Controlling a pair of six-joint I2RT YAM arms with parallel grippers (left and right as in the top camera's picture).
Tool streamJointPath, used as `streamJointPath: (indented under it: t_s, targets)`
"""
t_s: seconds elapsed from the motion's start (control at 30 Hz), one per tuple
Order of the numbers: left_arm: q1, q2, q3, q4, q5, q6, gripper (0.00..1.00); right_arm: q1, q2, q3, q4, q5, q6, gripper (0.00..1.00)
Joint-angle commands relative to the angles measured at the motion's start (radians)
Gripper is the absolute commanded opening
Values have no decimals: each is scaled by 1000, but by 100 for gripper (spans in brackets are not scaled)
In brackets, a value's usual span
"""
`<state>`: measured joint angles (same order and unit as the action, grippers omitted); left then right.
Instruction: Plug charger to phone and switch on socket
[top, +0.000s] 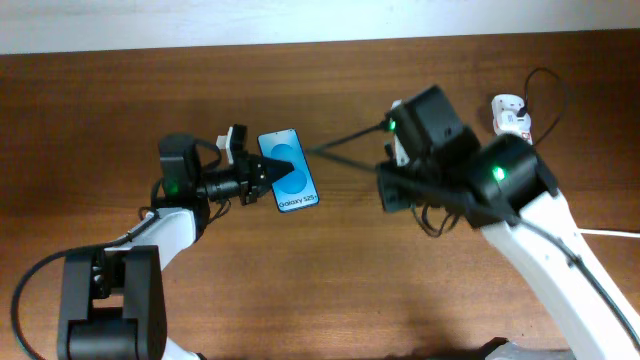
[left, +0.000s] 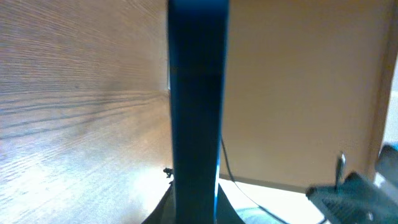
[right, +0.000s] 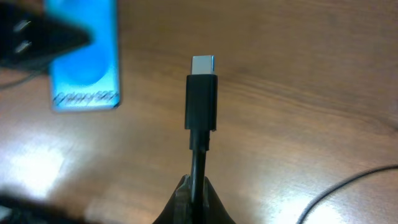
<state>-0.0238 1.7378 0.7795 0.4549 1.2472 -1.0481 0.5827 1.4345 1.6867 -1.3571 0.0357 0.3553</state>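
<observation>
The charger (right: 201, 102), pinched plug-forward in the right gripper (right: 196, 190), faces the phone (top: 290, 172), which the left gripper (top: 262, 174) clamps steady for plugging.

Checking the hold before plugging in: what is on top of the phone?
The left gripper clamps the phone at one long edge, its tip covering part of the blue screen. Nothing else lies on it.

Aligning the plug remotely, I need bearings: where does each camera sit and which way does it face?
Overhead: above the table, looking down on the phone, the socket and both arms.
Left wrist: on the left gripper, looking forward along the gripped phone's edge.
Right wrist: on the right gripper, looking past the held charger toward the phone.
Shared: the phone shows in all three.
</observation>
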Motion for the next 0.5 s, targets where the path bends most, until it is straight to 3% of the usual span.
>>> streamJointPath:
  t_s: [0.0,0.1,0.23,0.47]
  targets:
    - [1,-2,58,16,81,-33,0,139,-69,-73,0,4,23,4]
    - [1,-3,69,192,81,-184,0,243,-87,-154,46,3,133,4]
    - [0,-3,69,431,81,-413,0,328,-87,-228,209,46,134,4]
    - [1,-3,69,479,77,-549,0,362,-87,-231,289,130,230,4]
